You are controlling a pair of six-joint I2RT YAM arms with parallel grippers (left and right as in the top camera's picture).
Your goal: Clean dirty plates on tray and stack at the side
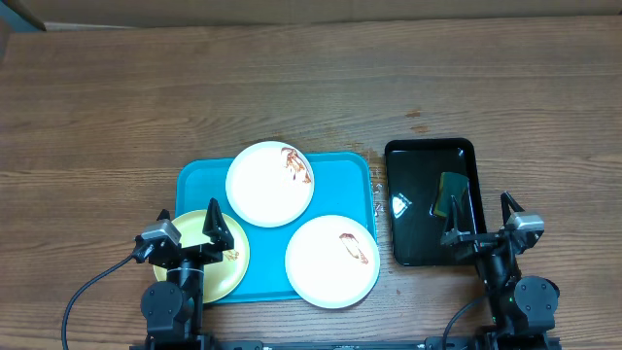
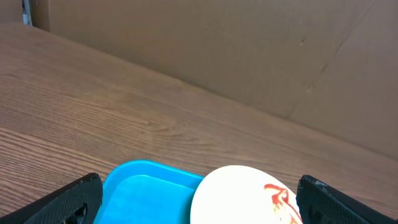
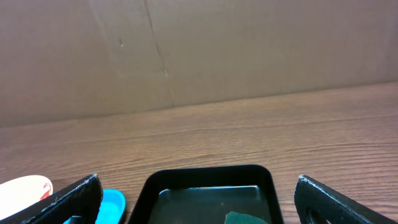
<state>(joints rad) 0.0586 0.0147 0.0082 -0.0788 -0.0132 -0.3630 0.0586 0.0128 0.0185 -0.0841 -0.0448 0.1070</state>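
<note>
The tray (image 1: 340, 187) carries the far white plate (image 1: 270, 184), the near white plate (image 1: 332, 261) and, overhanging its near-left corner, the yellow-green plate (image 1: 225, 266). Both white plates show sauce smears. The left gripper (image 1: 190, 222) and right gripper (image 1: 481, 219) are spread wide, holding nothing.
</note>
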